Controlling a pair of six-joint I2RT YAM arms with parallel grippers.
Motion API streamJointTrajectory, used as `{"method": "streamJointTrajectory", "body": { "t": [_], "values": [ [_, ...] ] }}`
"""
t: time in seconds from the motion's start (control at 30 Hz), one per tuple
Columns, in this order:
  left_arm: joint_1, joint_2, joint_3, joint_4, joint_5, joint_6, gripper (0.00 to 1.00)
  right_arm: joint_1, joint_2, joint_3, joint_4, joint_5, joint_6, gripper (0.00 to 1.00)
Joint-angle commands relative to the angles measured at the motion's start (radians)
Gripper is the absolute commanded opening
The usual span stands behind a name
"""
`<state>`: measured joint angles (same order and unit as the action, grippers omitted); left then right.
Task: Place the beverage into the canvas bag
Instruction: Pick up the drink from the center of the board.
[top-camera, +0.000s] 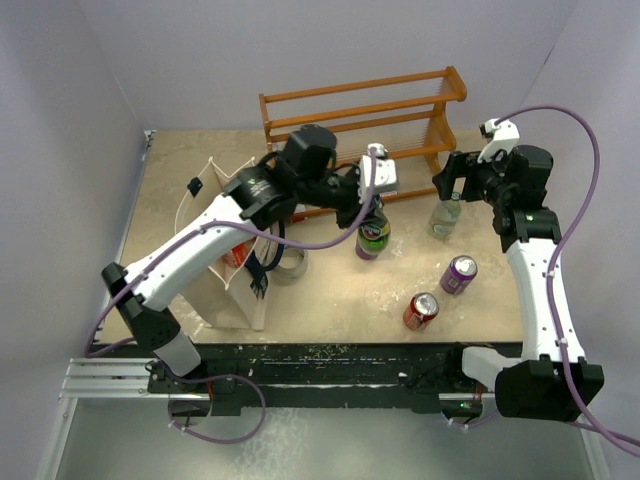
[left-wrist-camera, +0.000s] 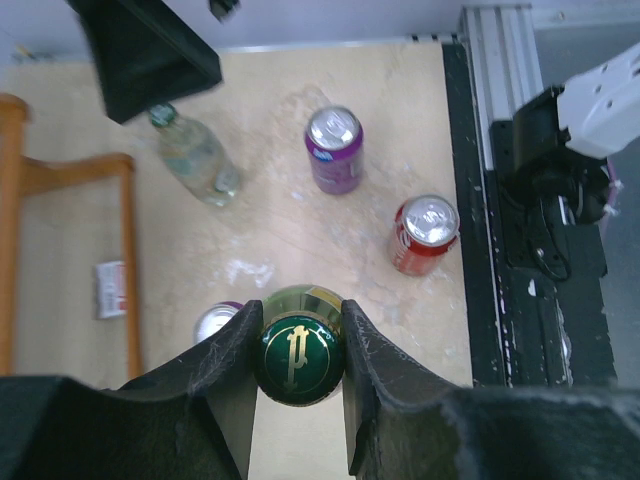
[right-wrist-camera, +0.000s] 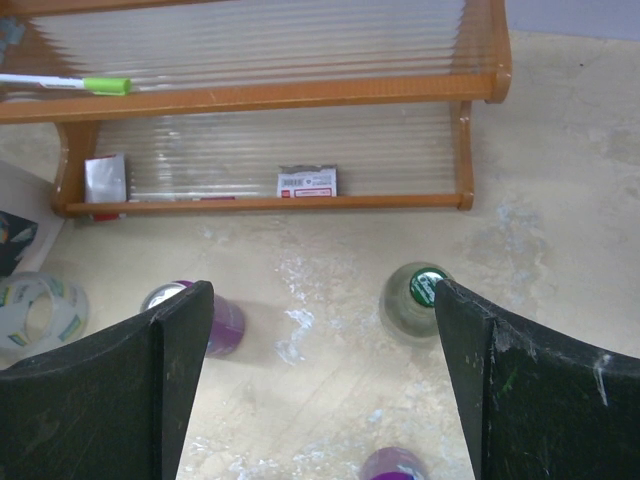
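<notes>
The beverage, a dark green bottle (top-camera: 375, 230) with a gold-lettered green cap (left-wrist-camera: 298, 358), is held in the air above mid-table. My left gripper (top-camera: 372, 203) is above it, shut on its cap, one finger on each side (left-wrist-camera: 297, 372). The canvas bag (top-camera: 222, 262), cream with dark handles, stands open at the left under the left arm, well left of the bottle. My right gripper (right-wrist-camera: 320, 380) hangs open over the table right of centre (top-camera: 450, 188), with nothing between its fingers. A clear bottle (right-wrist-camera: 418, 298) sits just inside its right finger.
A purple can (left-wrist-camera: 215, 322) stands right beside the held bottle. Another purple can (top-camera: 459, 273) and a red can (top-camera: 421, 311) sit to the front right. The wooden rack (top-camera: 360, 115) runs along the back. A tape roll (top-camera: 290, 265) lies by the bag.
</notes>
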<state>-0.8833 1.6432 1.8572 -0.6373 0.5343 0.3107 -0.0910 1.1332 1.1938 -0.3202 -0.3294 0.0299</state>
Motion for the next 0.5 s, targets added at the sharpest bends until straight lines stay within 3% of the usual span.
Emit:
{"method": "streamJointTrajectory", "body": {
  "t": [0.0,0.2,0.47],
  "values": [
    [0.115,-0.116,0.114,0.133,-0.043,-0.041,0.0,-0.004,0.027,0.073,0.078,-0.065,0.057,0.9],
    [0.389,-0.205,0.107,0.191,0.026,-0.193,0.0,-0.002,0.13,0.167,0.102,-0.113,0.109,0.87],
    [0.755,-0.387,-0.035,0.265,0.143,-0.376,0.0,0.041,0.222,0.241,0.121,-0.109,0.115,0.86]
  ]
}}
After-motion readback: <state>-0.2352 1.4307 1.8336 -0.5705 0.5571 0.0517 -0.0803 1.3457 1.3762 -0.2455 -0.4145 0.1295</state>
